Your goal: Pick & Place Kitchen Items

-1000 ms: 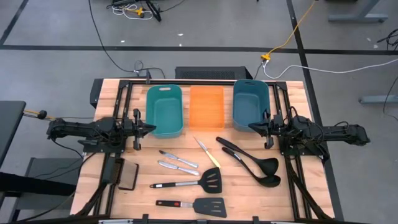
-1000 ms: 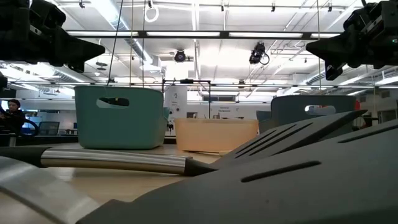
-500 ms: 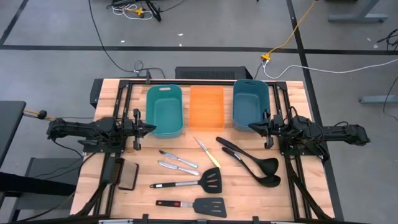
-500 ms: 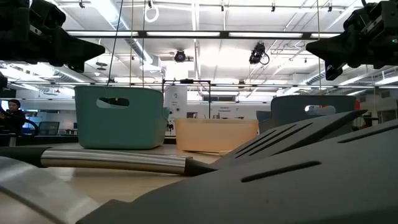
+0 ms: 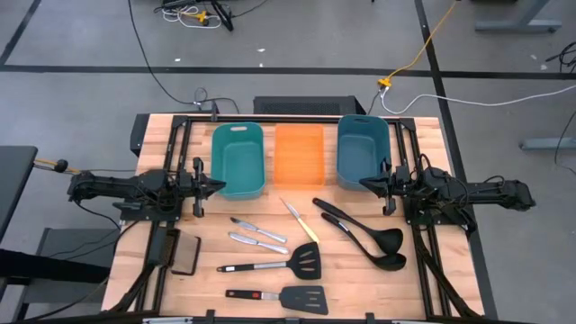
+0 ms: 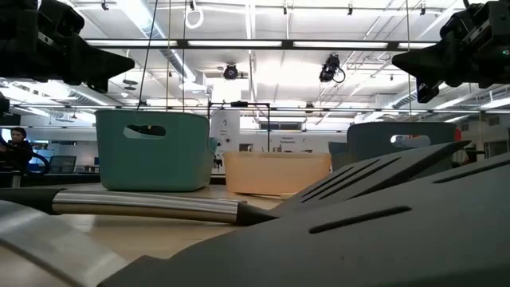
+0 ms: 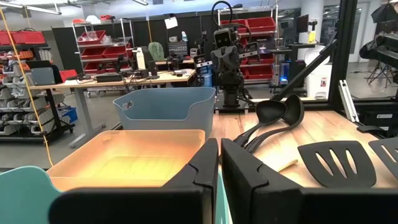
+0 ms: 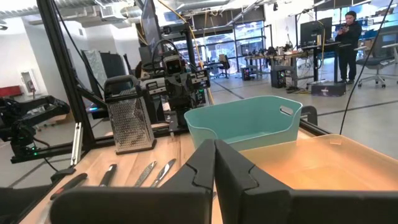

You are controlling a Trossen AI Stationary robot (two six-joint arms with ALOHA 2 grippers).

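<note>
**Both arms waited while the tools lay on the bench**

The wooden bench [image 5: 360, 270] was the biggest thing. At its far side stood three bins in a row: a teal bin [image 5: 238, 160], an orange bin [image 5: 299, 153] and a blue bin [image 5: 364, 151].

The left arm hung over the left edge of the bench, and the left gripper [image 5: 217, 187] pointed in toward the teal bin. Its fingers [image 7: 205, 163] were pressed close together and held nothing. The right arm hung over the right edge, and the right gripper [image 5: 364, 184] pointed in toward the blue bin. Its fingers [image 8: 208, 163] were close together too, and empty.

All the tools but the upright grater lay flat on the bench, nearer the front than the bins. None was in a bin yet.

The two ladles [image 5: 369, 238] lay side by side on the right, slanting from the middle down toward the right. They were just in front of the right gripper, so that arm looked nearer for them.

The two spatulas [image 5: 292, 279] lay crosswise near the front, handles to the left. The two silver knives [image 5: 254, 234] lay closer to the left gripper. The yellow knife [image 5: 300, 220] lay slanted in the middle, between both arms.
</note>
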